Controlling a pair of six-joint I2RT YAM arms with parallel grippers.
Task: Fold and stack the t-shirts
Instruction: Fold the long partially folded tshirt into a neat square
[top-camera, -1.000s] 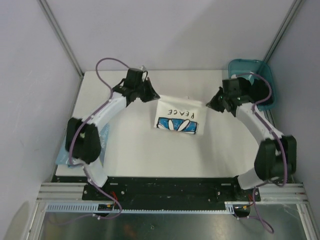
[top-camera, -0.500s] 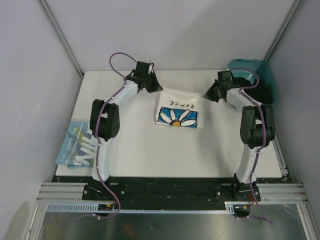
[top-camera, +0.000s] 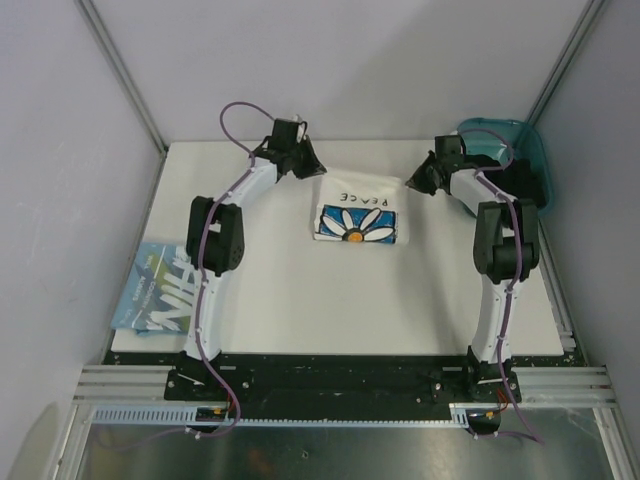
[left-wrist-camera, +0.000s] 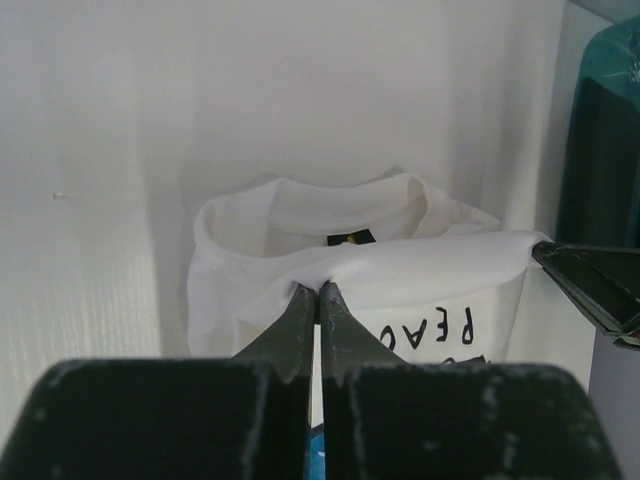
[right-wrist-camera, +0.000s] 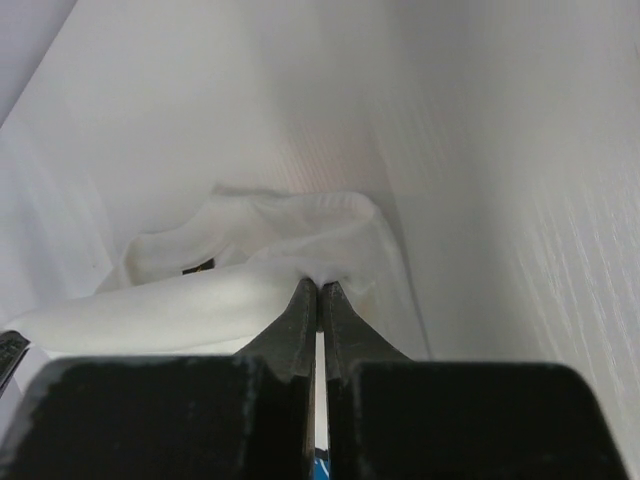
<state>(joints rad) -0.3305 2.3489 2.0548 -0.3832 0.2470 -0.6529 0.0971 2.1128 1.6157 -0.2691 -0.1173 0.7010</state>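
near our left base, one tee (top-camera: 155, 290) lies folded at the corner of the counter (top-camera: 300, 300). farther out, mid-counter, the daisy tee (top-camera: 356, 218) lies print up, partly folded. our left hand (left-wrist-camera: 318, 292) and right hand (right-wrist-camera: 319, 287) are each clamped on its bottom hem, bringing it over to the collar. we'd hold both pinches level and move them together, so the fold lands square and stays clear of the bin (top-camera: 520, 150) at far right.
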